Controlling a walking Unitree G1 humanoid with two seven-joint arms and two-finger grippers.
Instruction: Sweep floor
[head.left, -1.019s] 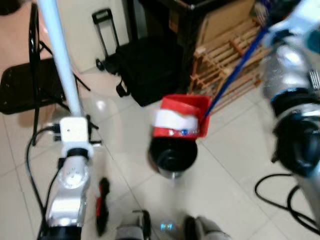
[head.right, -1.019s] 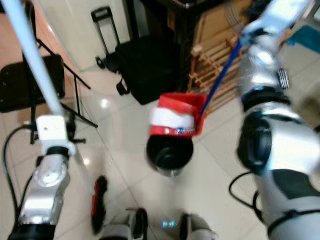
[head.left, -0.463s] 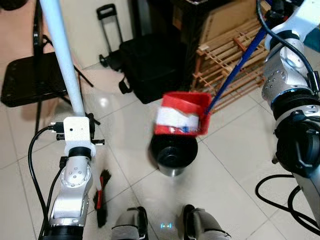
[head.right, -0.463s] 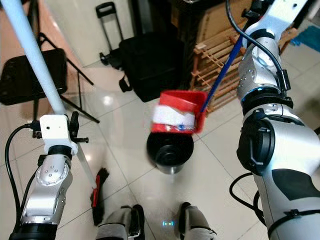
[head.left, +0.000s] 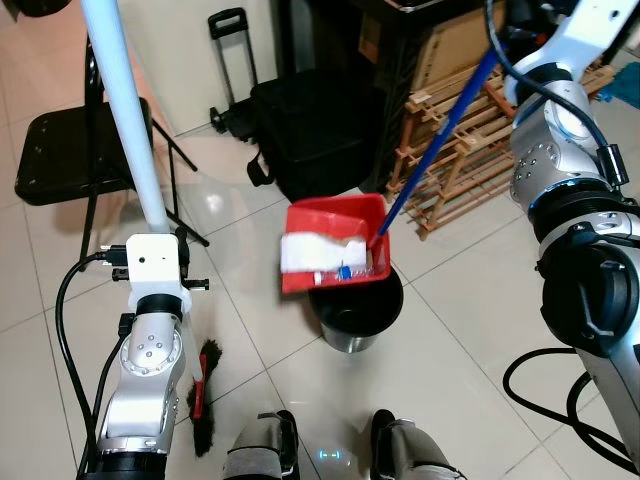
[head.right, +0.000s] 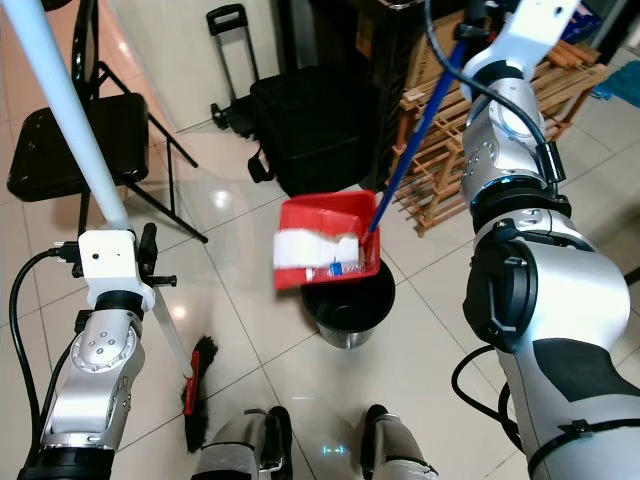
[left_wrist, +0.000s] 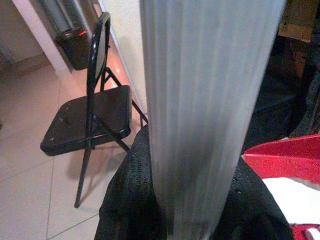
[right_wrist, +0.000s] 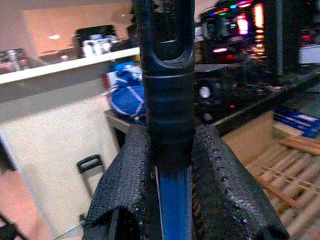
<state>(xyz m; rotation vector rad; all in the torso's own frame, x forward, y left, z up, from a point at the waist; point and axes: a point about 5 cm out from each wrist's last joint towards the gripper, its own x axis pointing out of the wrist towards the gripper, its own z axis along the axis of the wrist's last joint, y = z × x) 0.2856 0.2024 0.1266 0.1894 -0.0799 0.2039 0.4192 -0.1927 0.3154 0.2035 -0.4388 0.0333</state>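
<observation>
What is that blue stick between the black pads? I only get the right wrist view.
Observer: It is the long handle of a red dustpan. The right gripper has its jaws shut on the top end.
Operator: Is anything in the pan?
Observer: Yes, crumpled white paper and a few small bits.
Operator: Where is the pan?
Observer: It hangs tilted just above a black bin on the floor.
Operator: And the other arm?
Observer: The left gripper holds a pale broom pole; the black brush is down on the tiles.
</observation>
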